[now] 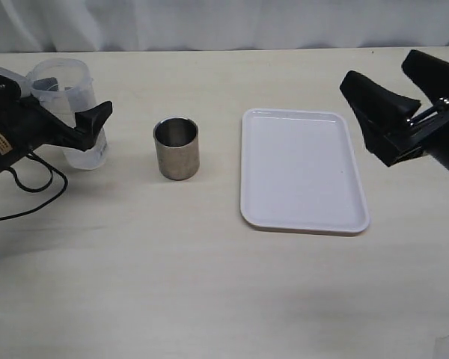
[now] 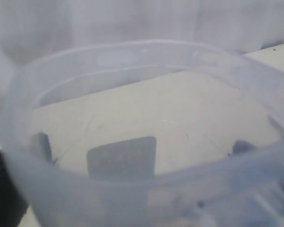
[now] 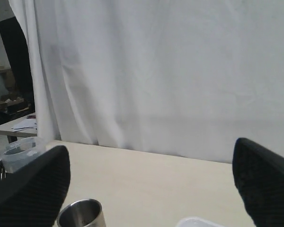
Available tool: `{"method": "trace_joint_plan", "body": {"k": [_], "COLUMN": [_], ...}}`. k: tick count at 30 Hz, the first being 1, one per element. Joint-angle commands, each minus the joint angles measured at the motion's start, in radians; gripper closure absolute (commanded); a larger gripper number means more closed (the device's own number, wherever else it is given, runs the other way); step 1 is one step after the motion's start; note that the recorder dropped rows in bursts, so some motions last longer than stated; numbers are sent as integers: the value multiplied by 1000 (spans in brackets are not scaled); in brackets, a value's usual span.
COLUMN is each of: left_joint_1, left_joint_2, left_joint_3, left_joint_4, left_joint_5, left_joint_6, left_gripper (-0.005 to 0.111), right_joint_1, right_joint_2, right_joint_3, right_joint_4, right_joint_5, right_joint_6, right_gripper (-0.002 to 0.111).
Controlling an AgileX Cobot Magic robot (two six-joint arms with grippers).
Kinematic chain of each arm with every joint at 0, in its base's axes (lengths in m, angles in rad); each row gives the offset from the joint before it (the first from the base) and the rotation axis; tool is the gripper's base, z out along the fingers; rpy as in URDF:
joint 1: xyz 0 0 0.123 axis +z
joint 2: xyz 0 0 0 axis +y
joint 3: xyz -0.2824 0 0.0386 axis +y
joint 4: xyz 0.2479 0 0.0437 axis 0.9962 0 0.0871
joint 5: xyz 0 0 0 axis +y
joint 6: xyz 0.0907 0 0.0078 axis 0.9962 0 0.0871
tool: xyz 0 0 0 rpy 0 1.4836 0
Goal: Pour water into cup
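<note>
Filling my left camera, the plastic beaker stands between the open fingers of my left gripper, steel cup just right of it, right gripper open too; a crooked or crushing squeeze could slop water short.

We see a brushed steel cup, a smooth translucent plastic beaker, a glossy white plastic tray, a matt table, and white cloth beyond the right gripper's matt black fingers.
</note>
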Motion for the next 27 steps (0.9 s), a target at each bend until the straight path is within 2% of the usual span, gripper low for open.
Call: {"method": "trace_joint_plan", "body": {"k": [1,3,8,12,14,17,24,27], "left_joint_1": [-2,-2,-2,-2,-2,-2,-2,-2], "left_joint_2": [4,4,4,4,4,4,4,4], "left_joint_3": [-5,-5,-7,-7,-7,-7,-7,-7], "left_joint_4": [5,3,3,3,3,3,7,10], "left_joint_5": [21,41,36,36,36,49,106,106], "left_joint_6": [-13,-13,-13,-15,-18,-19,-96,-96], "left_gripper": [6,6,6,10,20,44,106,107], "right_joint_1": [-1,-1,9,60,94,138,185,185], "right_joint_2": [129,197,357,434,475,526,629,665], "right_joint_3": [-43,-67,-170,-220,-253,-312,-445,-484], "right_joint_4": [-82,-141,-287,-287,-287,-283,-288,-324], "right_joint_5": [-88,-144,-152,-152,-141,-91,3,7], "right_joint_6": [8,7,10,-37,-82,-87,-87,-87], "right_gripper": [22,22,22,22,22,22,22,22]}}
